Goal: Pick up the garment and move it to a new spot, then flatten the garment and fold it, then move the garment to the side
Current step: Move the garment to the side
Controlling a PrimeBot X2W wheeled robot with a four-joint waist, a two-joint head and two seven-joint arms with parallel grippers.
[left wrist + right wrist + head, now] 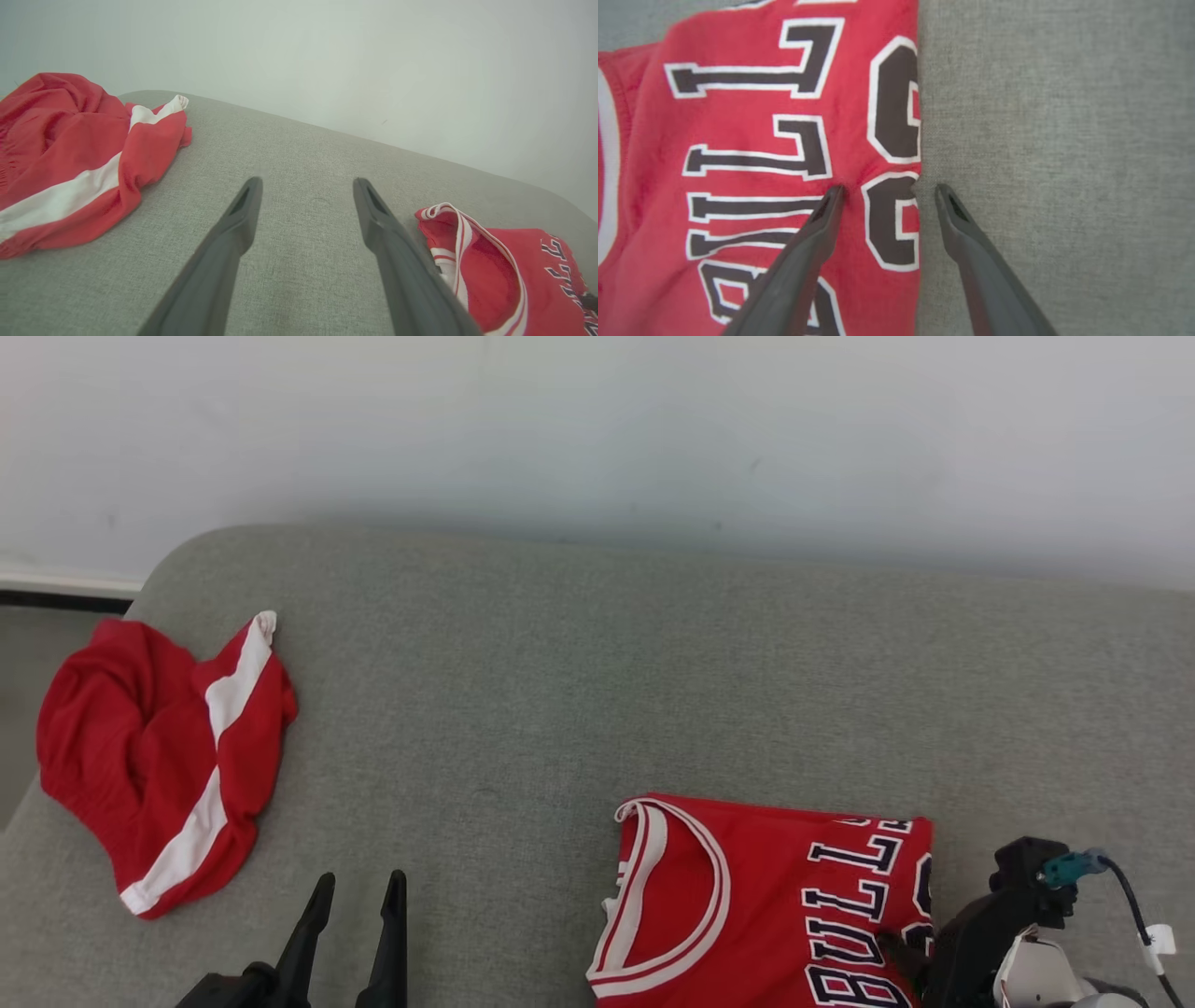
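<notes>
A red jersey (747, 896) with dark, white-edged letters lies folded flat on the grey cushion (579, 663), at the lower right of the head view. My right gripper (887, 191) is open right above the jersey (784, 116). Its jaws straddle the folded right edge: one finger is over the lettering, the other over bare grey fabric. Nothing is gripped between them. My left gripper (362, 879) stands open and empty over bare cushion at the lower left. In its own view the left gripper (307, 182) points between the jersey (504, 270) and a second red garment.
Crumpled red shorts with a white stripe (168, 756) lie near the cushion's rounded far-left corner; the shorts (74, 158) also show to the left of my left fingers. A pale wall (597, 429) rises behind the cushion. A strip of floor (37, 663) shows past the left edge.
</notes>
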